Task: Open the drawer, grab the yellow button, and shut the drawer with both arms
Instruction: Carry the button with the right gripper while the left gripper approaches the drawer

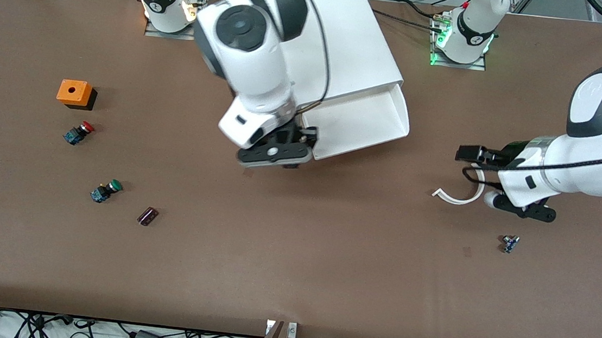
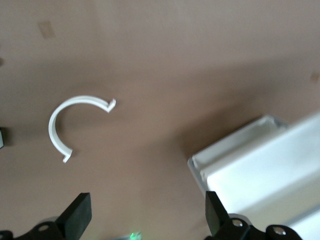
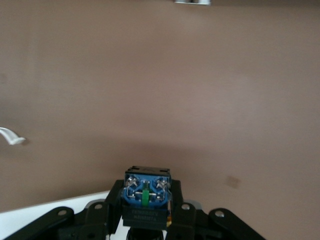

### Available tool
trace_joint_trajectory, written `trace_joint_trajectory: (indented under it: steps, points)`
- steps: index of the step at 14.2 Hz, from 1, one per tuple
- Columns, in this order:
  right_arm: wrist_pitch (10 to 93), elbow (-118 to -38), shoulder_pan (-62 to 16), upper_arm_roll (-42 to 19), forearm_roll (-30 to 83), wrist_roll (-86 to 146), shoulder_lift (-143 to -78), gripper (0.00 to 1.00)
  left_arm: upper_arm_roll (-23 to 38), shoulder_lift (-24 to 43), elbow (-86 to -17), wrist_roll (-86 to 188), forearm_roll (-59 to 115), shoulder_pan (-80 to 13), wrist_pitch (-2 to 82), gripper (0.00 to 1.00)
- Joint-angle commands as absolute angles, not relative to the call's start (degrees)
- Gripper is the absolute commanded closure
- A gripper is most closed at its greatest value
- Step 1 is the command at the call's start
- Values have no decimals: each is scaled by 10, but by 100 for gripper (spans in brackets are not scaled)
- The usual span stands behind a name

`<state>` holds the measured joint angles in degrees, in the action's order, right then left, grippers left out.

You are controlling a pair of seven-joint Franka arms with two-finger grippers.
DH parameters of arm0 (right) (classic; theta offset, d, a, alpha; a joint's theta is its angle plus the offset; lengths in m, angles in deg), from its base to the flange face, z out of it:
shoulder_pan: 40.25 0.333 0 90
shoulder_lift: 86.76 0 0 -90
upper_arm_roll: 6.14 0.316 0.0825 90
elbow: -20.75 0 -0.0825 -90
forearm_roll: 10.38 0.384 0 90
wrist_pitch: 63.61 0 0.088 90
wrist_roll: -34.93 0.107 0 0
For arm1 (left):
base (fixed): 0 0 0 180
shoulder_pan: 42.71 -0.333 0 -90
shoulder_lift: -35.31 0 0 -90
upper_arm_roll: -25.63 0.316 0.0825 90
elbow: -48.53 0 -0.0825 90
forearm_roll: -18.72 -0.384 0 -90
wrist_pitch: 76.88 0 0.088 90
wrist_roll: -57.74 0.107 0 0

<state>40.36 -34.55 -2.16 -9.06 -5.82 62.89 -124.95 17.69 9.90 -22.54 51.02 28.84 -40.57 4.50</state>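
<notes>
White plastic dominates the upper centre of the front view: a boxy cabinet (image 1: 345,37) is seen from above, with its top drawer (image 1: 362,122) pulled out toward the camera and showing a bare white floor.

Just left of the drawer's front corner, near mid-frame, the right gripper (image 1: 275,156) is held over the brown table (image 1: 291,277). In the right wrist view, at bottom centre, its fingers are seen clamped on the button (image 3: 146,192) — the blue-black body with its screw terminals faces the lens, and the cap is almost wholly hidden below.

The left gripper (image 1: 523,209) hangs over the table at the left arm's end, in the middle band of the front view, beside a white curved strip (image 1: 459,196). Its fingers (image 2: 80,216) are spread wide and nothing is held.

The button is judged light, rigid and fairly sturdy. The grip is best kept across the flat sides of the square body, since the round cap and collar would probably slip or roll. The drawer is judged light and thin-walled, likely to slide easily, and best pushed squarely on its front lip so that it does not skew.

Elsewhere, on the left of the front view, an orange box (image 1: 74,93), a red-capped button (image 1: 79,133) and a green-capped button (image 1: 106,190) lie on the table.
</notes>
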Motion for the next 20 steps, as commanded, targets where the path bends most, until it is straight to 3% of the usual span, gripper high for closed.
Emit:
trace_joint_trajectory:
  steps: [1,5,11,20]
  points:
    - [347,-353,-86,-81,-45,561,-1242,100,172,96,-249,393,272,-381,100,0]
    - [324,-401,-154,-79,-44,424,-1242,100,169,99,-304,319,254,-347,183,0]
    - [366,-511,-209,-82,-53,355,-1249,100,169,121,-429,203,229,-266,327,0]
    - [484,-660,-233,-83,-55,318,-1255,100,132,182,-552,139,228,-243,390,0]
